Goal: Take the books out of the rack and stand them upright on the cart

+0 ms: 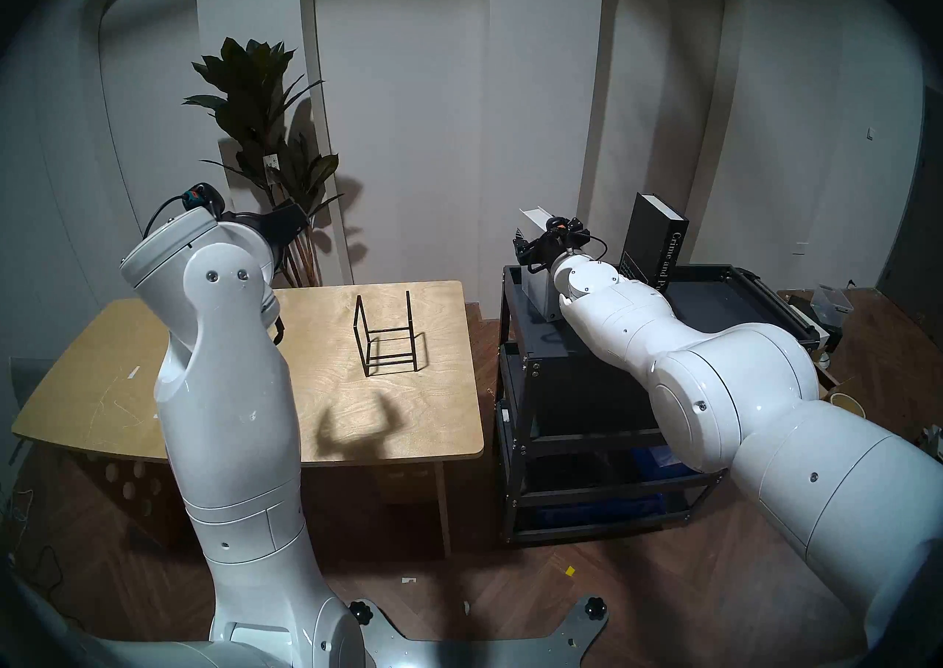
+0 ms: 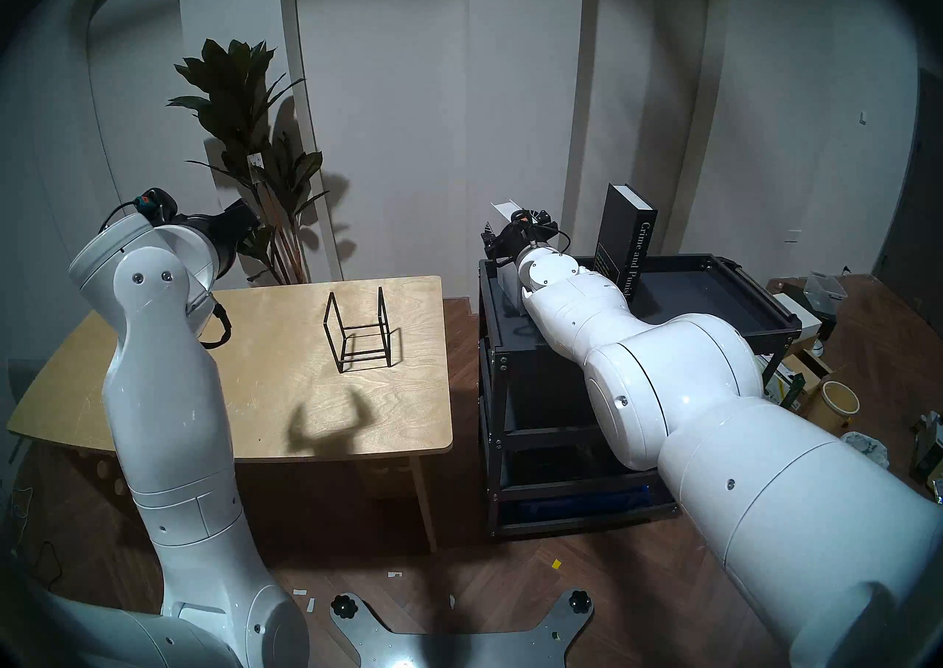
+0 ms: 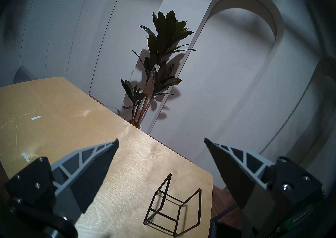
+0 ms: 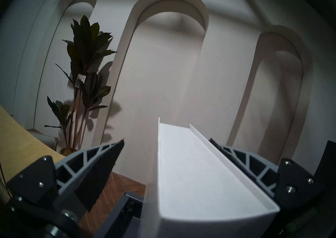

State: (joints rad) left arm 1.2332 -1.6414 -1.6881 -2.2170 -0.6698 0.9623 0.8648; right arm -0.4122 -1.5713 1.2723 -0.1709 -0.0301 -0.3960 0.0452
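The rack [image 1: 386, 335] was seen standing empty on the wooden surface [image 1: 127, 386], both books having been carried to the cart [image 1: 714, 299]. The dark book [image 1: 655, 243] stood upright on the top tray, well to the right of the right claw [image 4: 166, 141]. The white book [image 4: 196, 168] stood on end between that claw's spread fingers: one finger [image 4: 234, 152] lay close against its right cover, the other [image 4: 101, 157] stood clear on the left. No grip was evident; the book appeared to have been let go, upright as the task asks.

The right arm was stretched forward over the tray, its claw about level. The left claw [image 3: 161, 141] was held wide and empty, raised above the surface, with the rack below and ahead of it.
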